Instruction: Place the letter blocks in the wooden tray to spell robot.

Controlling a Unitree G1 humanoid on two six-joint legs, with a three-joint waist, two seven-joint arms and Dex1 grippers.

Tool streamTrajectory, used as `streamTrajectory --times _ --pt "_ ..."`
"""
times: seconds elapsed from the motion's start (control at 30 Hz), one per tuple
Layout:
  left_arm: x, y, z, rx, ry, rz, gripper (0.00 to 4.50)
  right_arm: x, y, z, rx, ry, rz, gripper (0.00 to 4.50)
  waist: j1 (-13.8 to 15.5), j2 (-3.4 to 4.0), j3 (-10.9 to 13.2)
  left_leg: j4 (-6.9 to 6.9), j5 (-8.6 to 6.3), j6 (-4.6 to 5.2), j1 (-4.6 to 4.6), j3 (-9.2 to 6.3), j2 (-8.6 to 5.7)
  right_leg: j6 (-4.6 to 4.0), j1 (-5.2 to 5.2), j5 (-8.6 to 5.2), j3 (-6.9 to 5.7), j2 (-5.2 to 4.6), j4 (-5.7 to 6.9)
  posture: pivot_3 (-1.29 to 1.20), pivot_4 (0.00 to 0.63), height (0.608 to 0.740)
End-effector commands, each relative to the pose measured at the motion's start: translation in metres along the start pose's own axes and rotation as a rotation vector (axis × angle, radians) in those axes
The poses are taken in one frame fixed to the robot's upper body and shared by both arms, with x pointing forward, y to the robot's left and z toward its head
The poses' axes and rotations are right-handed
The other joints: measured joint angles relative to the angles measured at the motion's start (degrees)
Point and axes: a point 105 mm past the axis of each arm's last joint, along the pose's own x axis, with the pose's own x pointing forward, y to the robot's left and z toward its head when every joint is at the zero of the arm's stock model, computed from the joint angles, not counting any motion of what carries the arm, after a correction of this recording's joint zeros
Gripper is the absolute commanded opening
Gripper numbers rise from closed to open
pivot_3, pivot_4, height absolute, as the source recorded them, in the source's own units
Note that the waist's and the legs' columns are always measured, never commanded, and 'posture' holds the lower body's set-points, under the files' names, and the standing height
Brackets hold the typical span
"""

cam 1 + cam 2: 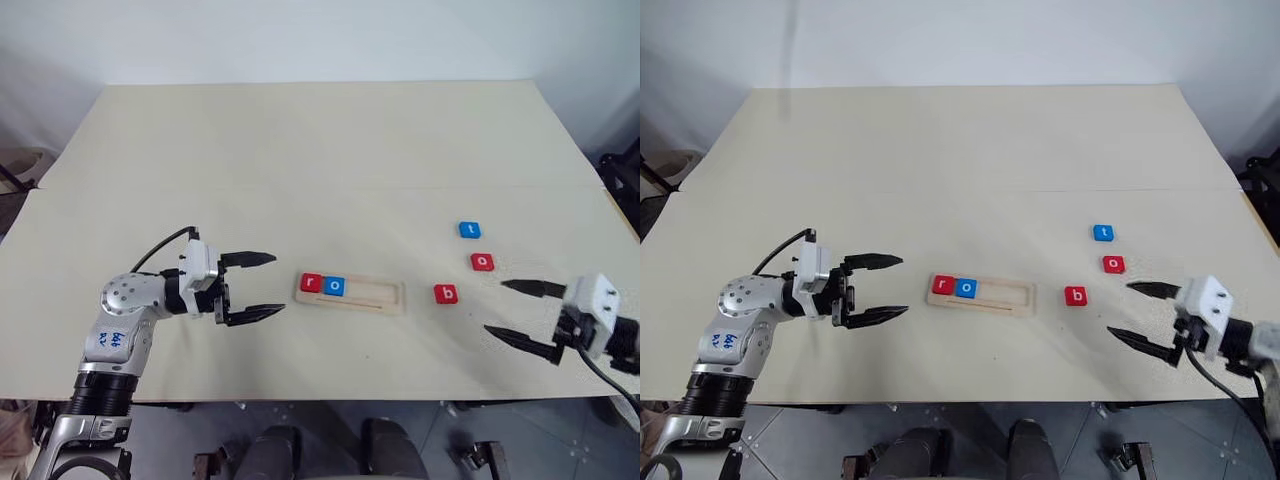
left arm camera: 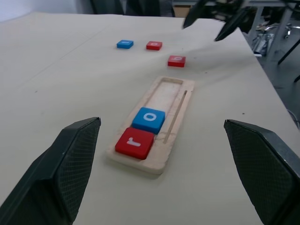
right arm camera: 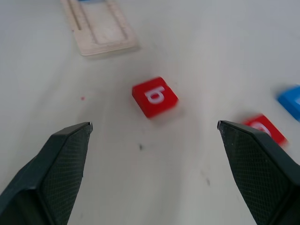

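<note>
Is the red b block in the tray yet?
No, the red b block lies on the table to the right of the wooden tray, which holds just the r and the blue o.

Wooden tray holds red r and blue o at its left end. Red b, red o, blue t loose on table — right of tray. Left gripper and right gripper both spread, empty.
</note>
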Motion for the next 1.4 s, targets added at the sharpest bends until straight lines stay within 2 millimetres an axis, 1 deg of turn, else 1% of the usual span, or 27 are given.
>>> streamTrajectory --times 0.03,0.13,0.23,0.37,0.47,0.7,0.8,0.87,0.93,0.97,1.03,1.07,1.13,1.23,1.27,1.4 --pt "0.003 -0.006 0.009 0.037 -0.02 -0.039 4.5 0.014 -0.005 -0.004 0.012 0.075 0.095 4.48 0.14 0.0 0.0 -0.01 0.0 -0.01 -0.01 -0.04 0.01 0.0 0.0 0.0 -0.04 0.01 0.0 0.0 0.15 0.74" --pt "0.005 -0.01 0.01 0.047 -0.015 -0.062 4.5 0.031 -0.012 -0.004 0.006 0.111 0.169 4.48 0.08 0.0 0.01 0.08 -0.01 -0.01 -0.07 -0.07 -0.02 0.0 0.0 0.0 -0.07 -0.03 -0.02 0.0 0.15 0.74" --pt "0.007 -0.014 0.011 0.052 -0.017 -0.069 4.5 0.044 -0.018 -0.004 -0.024 0.122 0.206 4.48 0.04 0.01 0.01 0.08 -0.01 -0.01 -0.09 -0.09 -0.02 0.0 -0.02 0.0 -0.09 -0.03 -0.01 0.0 0.15 0.74" --pt "0.007 -0.017 0.011 0.053 -0.018 -0.07 4.5 0.052 -0.025 -0.006 -0.042 0.133 0.227 4.48 -0.05 0.01 0.01 0.09 -0.02 -0.03 -0.09 -0.09 0.0 0.0 -0.03 0.0 -0.1 -0.01 -0.01 0.0 0.15 0.74" --pt "0.005 -0.021 0.011 0.051 -0.018 -0.059 4.5 0.058 -0.027 -0.004 -0.058 0.126 0.256 3.88 -0.07 0.01 0.01 0.13 -0.02 -0.03 -0.09 -0.08 -0.01 0.0 -0.03 0.0 -0.09 -0.02 0.01 0.0 0.15 0.74" --pt "0.004 -0.02 0.011 0.048 -0.014 -0.041 4.5 0.061 -0.025 -0.001 -0.081 0.116 0.291 1.49 -0.02 0.01 0.01 0.16 -0.03 -0.03 -0.09 -0.09 -0.01 0.0 -0.02 0.0 -0.1 -0.02 0.03 0.0 0.15 0.74" --pt "0.004 -0.019 0.011 0.049 -0.014 -0.038 4.5 0.063 -0.024 0.009 -0.087 0.085 0.3 1.47 -0.03 0.01 0.01 0.17 -0.03 -0.04 -0.09 -0.09 0.0 0.0 -0.03 0.0 -0.1 -0.01 0.03 0.0 0.15 0.74" --pt "0.004 -0.019 0.01 0.049 -0.013 -0.035 4.5 0.069 -0.021 0.029 -0.077 0.031 0.311 1.47 -0.05 0.03 0.02 0.17 -0.03 -0.04 -0.1 -0.09 0.0 0.0 -0.04 0.0 -0.1 -0.01 0.03 0.0 0.15 0.74" --pt "0.004 -0.017 0.009 0.048 -0.013 -0.032 4.5 0.079 -0.016 0.047 -0.06 -0.008 0.307 1.47 -0.3 0.05 0.03 0.17 -0.04 -0.06 -0.12 -0.09 0.02 0.0 -0.09 0.0 -0.08 0.0 0.05 0.0 0.15 0.74" --pt "0.004 -0.017 0.009 0.047 -0.012 -0.031 4.5 0.084 -0.014 0.052 -0.06 0.006 0.304 1.47 -0.31 0.05 0.03 0.16 -0.04 -0.07 -0.12 -0.09 0.05 0.0 -0.11 0.0 -0.08 0.03 0.06 0.0 0.15 0.74" --pt "0.005 -0.016 0.008 0.045 -0.014 -0.03 4.5 0.098 -0.005 0.067 -0.041 -0.016 0.305 1.47 -0.16 0.05 0.03 0.17 -0.06 -0.09 -0.12 -0.1 0.07 -0.01 -0.12 0.0 -0.09 0.04 0.08 0.0 0.15 0.74" --pt "0.005 -0.016 0.008 0.045 -0.014 -0.03 4.5 0.101 -0.002 0.072 -0.03 -0.022 0.304 1.47 -0.08 0.05 0.03 0.18 -0.06 -0.09 -0.12 -0.1 0.06 -0.01 -0.12 0.0 -0.08 0.04 0.08 0.0 0.15 0.74" --pt "0.006 -0.016 0.007 0.044 -0.014 -0.032 4.5 0.108 0.001 0.075 -0.034 -0.012 0.297 1.47 0.03 0.05 0.03 0.21 -0.06 -0.09 -0.16 -0.14 0.03 -0.01 -0.12 0.0 -0.09 0.0 0.07 0.0 0.15 0.74" --pt "0.006 -0.017 0.007 0.041 -0.013 -0.032 4.5 0.129 0.013 0.082 -0.024 -0.018 0.305 1.47 0.21 0.05 0.03 0.25 -0.06 -0.07 -0.22 -0.22 -0.05 -0.01 -0.13 0.0 -0.12 -0.06 0.08 0.0 0.15 0.74" --pt "0.006 -0.017 0.007 0.041 -0.012 -0.031 4.5 0.133 0.015 0.084 -0.016 -0.019 0.308 1.47 0.12 0.05 0.03 0.27 -0.07 -0.07 -0.23 -0.23 -0.04 -0.01 -0.12 0.0 -0.12 -0.05 0.08 0.0 0.15 0.74" --pt "0.006 -0.017 0.007 0.045 -0.012 -0.026 4.5 0.148 0.021 0.078 -0.032 0.011 0.297 1.47 0.06 0.05 0.03 0.25 -0.06 -0.07 -0.24 -0.23 -0.04 -0.01 -0.16 0.0 -0.13 -0.04 0.11 0.0 0.15 0.74"
